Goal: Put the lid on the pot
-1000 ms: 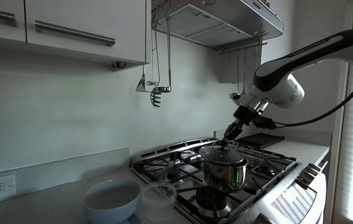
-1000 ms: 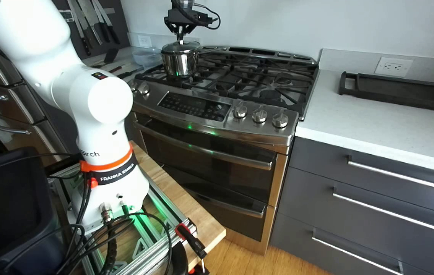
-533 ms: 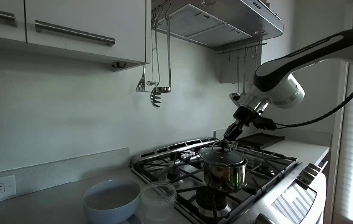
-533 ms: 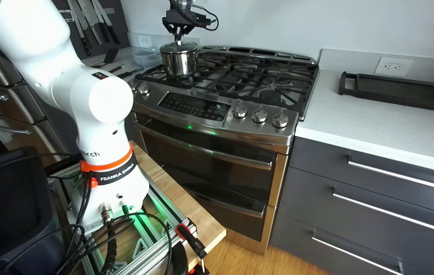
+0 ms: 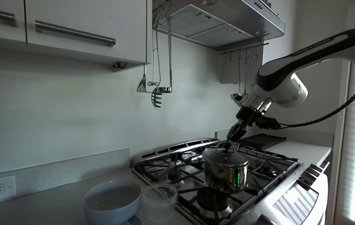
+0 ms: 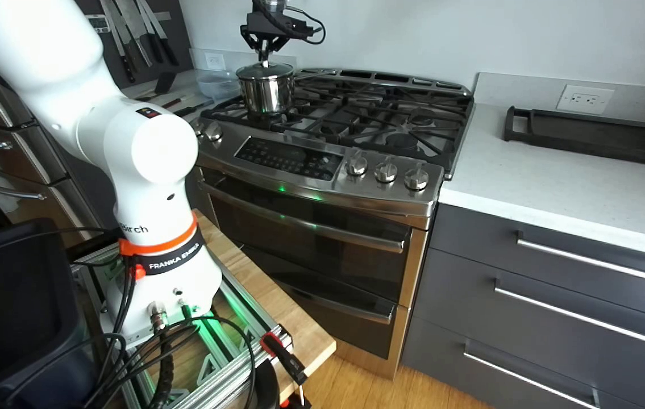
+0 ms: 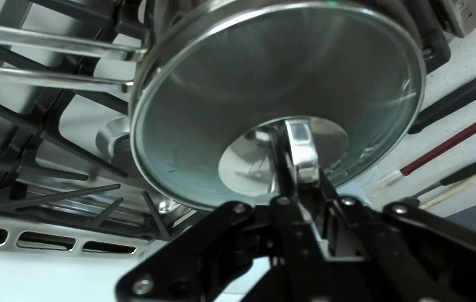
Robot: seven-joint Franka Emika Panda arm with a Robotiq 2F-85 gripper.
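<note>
The lid is round, of grey glass with a steel rim and a loop handle. It lies level on the rim of the shiny steel pot (image 5: 225,178) in an exterior view, where the lid (image 5: 224,158) looks lined up with it. The lid (image 6: 265,70) and the pot (image 6: 267,95) also show in an exterior view. My gripper (image 7: 303,167) is shut on the lid's handle (image 7: 303,151), a finger on each side; the lid's glass (image 7: 187,126) fills the wrist view's middle. The gripper (image 5: 227,144) points down at a slant. The pot's inside is dim behind the glass.
The pot stands on the stove's black grates (image 6: 356,108). Its long double-rod handle (image 7: 53,46) reaches over them. A white bowl (image 5: 111,203) and a clear tub (image 5: 159,203) stand beside the stove. Knives (image 7: 447,144) lie on the counter. Utensils (image 5: 164,89) hang above.
The lid sat off-centre and slightly tilted on the pot's rim. It has dropped level and shifted slightly to line up with the rim, my gripper moving with it.
</note>
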